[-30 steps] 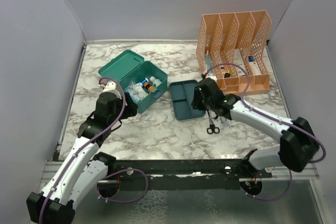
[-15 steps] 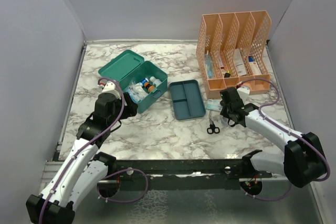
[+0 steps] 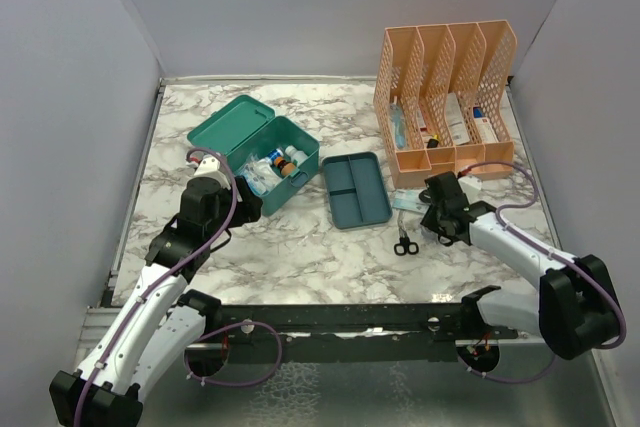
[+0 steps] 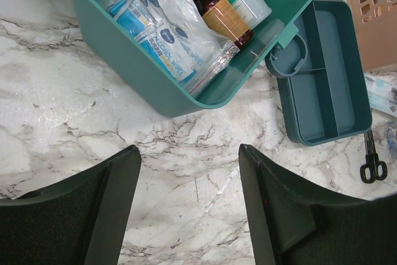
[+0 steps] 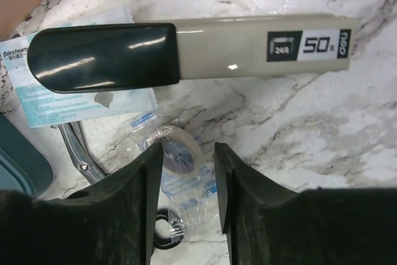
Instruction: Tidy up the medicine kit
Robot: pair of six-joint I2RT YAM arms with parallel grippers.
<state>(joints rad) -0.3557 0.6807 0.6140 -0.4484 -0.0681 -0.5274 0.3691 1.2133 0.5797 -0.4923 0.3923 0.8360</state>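
Observation:
The medicine kit [image 3: 275, 162] is a teal box standing open at the left, its lid [image 3: 228, 119] tipped back. In the left wrist view the medicine kit [image 4: 155, 85] holds wipe packets [image 4: 164, 32] and bottles [image 4: 226, 20]. Its divided insert tray [image 3: 355, 189] lies empty to the right of it. My left gripper [image 4: 189, 203] hangs open over bare marble just in front of the box. My right gripper [image 5: 188, 184] is open, its fingers either side of a wrapped tape roll [image 5: 180, 153] that lies on the table. The left finger [image 5: 139, 197] is against the roll.
A beige stapler [image 5: 248, 44] lies just beyond the tape roll. A blue-and-white packet [image 5: 62, 94] and scissors [image 3: 404, 239] lie left of my right gripper [image 3: 436, 219]. The peach lattice organizer [image 3: 445, 97] stands at the back right. Side walls close in the table.
My right arm has swung right, from above the insert tray to the spot beside the scissors below the organizer. The left arm has not moved.

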